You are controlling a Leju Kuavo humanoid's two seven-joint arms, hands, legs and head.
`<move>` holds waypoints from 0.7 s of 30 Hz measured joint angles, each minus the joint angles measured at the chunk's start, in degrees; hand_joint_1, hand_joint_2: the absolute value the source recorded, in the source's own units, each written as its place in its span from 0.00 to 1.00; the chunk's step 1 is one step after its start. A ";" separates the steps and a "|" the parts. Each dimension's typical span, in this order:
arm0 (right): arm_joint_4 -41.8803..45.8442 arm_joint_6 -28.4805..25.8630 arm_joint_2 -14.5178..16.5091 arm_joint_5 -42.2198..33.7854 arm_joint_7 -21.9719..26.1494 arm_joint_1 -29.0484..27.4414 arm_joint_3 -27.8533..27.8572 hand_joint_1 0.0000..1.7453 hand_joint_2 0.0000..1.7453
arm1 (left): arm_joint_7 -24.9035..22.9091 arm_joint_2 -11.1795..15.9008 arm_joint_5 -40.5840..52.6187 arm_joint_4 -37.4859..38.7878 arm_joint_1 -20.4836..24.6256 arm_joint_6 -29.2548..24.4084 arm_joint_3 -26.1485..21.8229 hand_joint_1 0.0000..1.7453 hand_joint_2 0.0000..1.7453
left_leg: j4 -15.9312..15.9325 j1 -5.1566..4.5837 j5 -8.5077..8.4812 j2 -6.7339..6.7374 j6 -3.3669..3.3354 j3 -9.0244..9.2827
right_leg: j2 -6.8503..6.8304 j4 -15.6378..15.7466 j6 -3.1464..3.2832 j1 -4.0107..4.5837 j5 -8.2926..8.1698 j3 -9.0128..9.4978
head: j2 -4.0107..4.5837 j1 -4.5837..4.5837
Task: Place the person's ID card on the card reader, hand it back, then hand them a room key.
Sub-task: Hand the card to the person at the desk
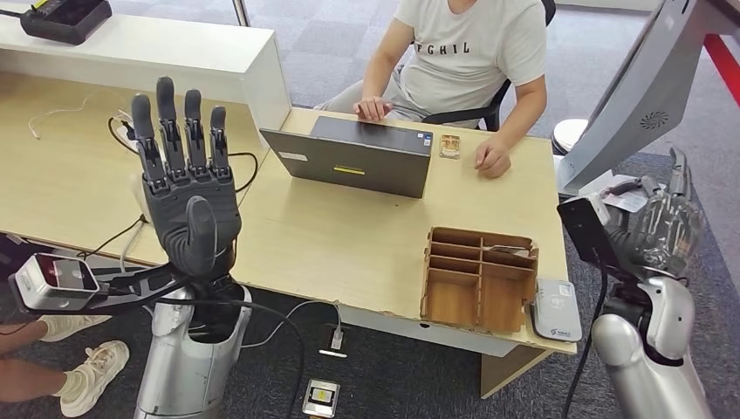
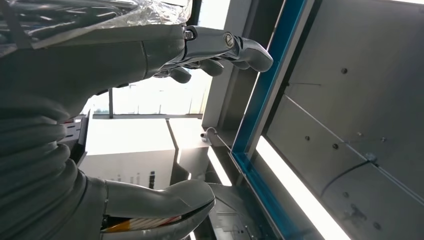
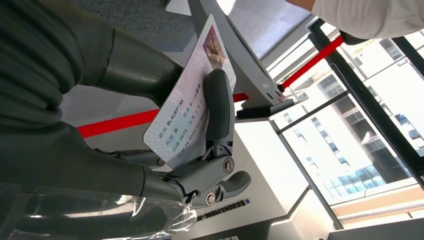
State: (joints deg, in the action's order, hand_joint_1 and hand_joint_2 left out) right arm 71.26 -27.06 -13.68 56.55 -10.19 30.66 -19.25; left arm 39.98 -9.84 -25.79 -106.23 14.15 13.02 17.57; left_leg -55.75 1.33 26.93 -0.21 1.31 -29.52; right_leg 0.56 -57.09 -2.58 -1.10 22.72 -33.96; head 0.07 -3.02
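Observation:
My right hand hovers past the desk's right edge and pinches the ID card between thumb and a finger. The card is white, with printed text and a small photo. The white card reader lies flat on the desk's near right corner, below and left of that hand. Beside the reader stands a wooden slotted organiser. My left hand is raised over the desk's left side, fingers straight up and apart, holding nothing. A person in a white T-shirt sits across the desk with both hands on it.
A grey laptop stands open facing the person. A small wooden item lies near the person's hand. A grey kiosk stand rises at the right. Cables trail at the left, and a person's shoes are on the floor there.

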 joint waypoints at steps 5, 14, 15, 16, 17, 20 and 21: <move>-2.78 0.95 1.46 0.08 0.37 4.50 -1.91 1.00 1.00 | -0.04 -0.76 -0.04 0.95 0.85 0.03 0.20 0.00 1.00 | 0.00 0.01 0.00 -0.01 0.00 -0.02 | -0.01 -0.01 0.00 0.01 0.00 0.00 | 0.00 0.01; -13.22 3.66 4.62 2.63 0.76 12.97 -6.15 1.00 1.00 | -0.03 -1.60 -0.13 1.92 1.49 1.27 0.70 0.00 1.00 | 0.00 0.01 0.00 -0.03 0.00 -0.03 | -0.02 -0.01 0.00 0.00 0.00 -0.01 | 0.00 0.02; -14.47 3.95 5.00 2.97 0.62 13.79 -6.66 1.00 1.00 | -0.03 -1.72 -0.08 2.05 1.54 1.57 0.70 0.00 1.00 | 0.00 0.01 0.00 -0.03 0.00 -0.03 | -0.02 -0.01 0.00 0.00 0.00 -0.01 | 0.00 0.01; -15.71 4.26 5.38 3.31 0.41 14.56 -7.17 1.00 1.00 | -0.04 -1.85 -0.04 2.18 1.59 1.85 0.70 0.00 1.00 | 0.00 0.01 0.00 -0.04 0.00 -0.03 | -0.02 -0.01 0.00 0.00 0.00 -0.01 | 0.00 0.00; -16.95 4.54 5.74 3.63 0.19 15.31 -7.67 1.00 1.00 | -0.04 -1.98 -0.03 2.32 1.62 2.10 0.70 0.00 1.00 | 0.00 0.01 0.00 -0.04 0.00 -0.03 | -0.02 -0.01 0.00 0.01 0.00 -0.01 | 0.00 0.01; -20.45 5.39 6.76 4.68 -0.57 17.39 -9.11 1.00 1.00 | -0.04 -2.32 0.04 2.74 1.66 2.81 0.67 0.00 1.00 | 0.00 0.01 0.00 -0.05 0.00 -0.03 | -0.02 -0.01 0.00 0.01 0.00 -0.02 | 0.00 0.00; -21.48 5.64 7.06 4.98 -0.81 18.00 -9.54 1.00 1.00 | -0.04 -2.43 0.07 2.87 1.67 3.03 0.66 0.00 1.00 | 0.00 0.01 0.00 -0.05 0.00 -0.03 | -0.02 -0.01 0.00 0.01 0.00 -0.02 | 0.00 0.01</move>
State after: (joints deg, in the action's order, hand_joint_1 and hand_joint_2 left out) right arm 49.78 -21.42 -6.62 61.53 -11.01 48.66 -28.79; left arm 39.93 -12.27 -25.73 -103.36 15.82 16.05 18.23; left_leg -55.75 1.34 26.93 -0.26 1.31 -29.55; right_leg 0.54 -57.10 -2.58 -1.09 22.72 -33.98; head 0.07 -3.01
